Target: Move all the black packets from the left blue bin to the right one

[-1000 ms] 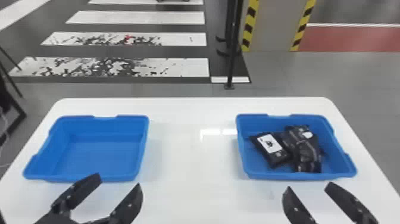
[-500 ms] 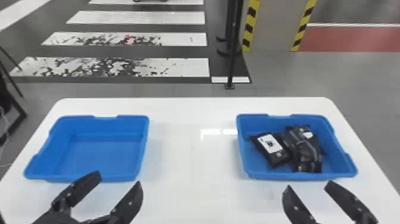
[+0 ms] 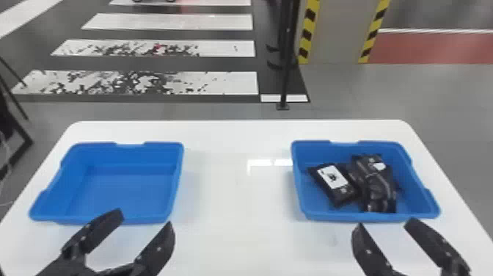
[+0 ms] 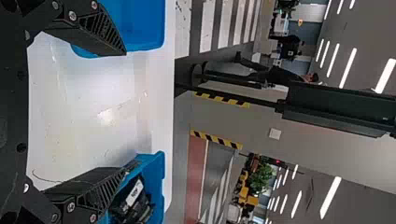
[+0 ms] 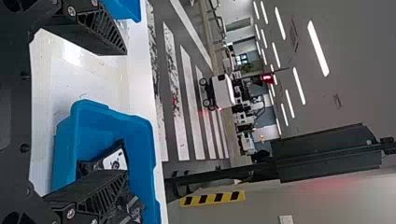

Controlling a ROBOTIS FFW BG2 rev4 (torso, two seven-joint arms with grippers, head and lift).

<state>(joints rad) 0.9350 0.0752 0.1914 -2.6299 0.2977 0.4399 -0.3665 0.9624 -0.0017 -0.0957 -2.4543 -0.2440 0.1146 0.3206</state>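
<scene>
- Far beyond the bench (image 3: 227,238), the pair of dark wheels (image 3: 171,1) at the head view's top edge has moved left.
- It was nearer the farthest white stripe's (image 3: 209,2) right end; now it is nearer the left.

The head view looks forward and down at the table (image 3: 227,205). Both wrist views face across it, closer. All share the right bin (image 3: 370,217).

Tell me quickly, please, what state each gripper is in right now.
Left gripper: open, jaws well apart, nothing between them.
Right gripper: open too, jaws spread, holding nothing.
</scene>
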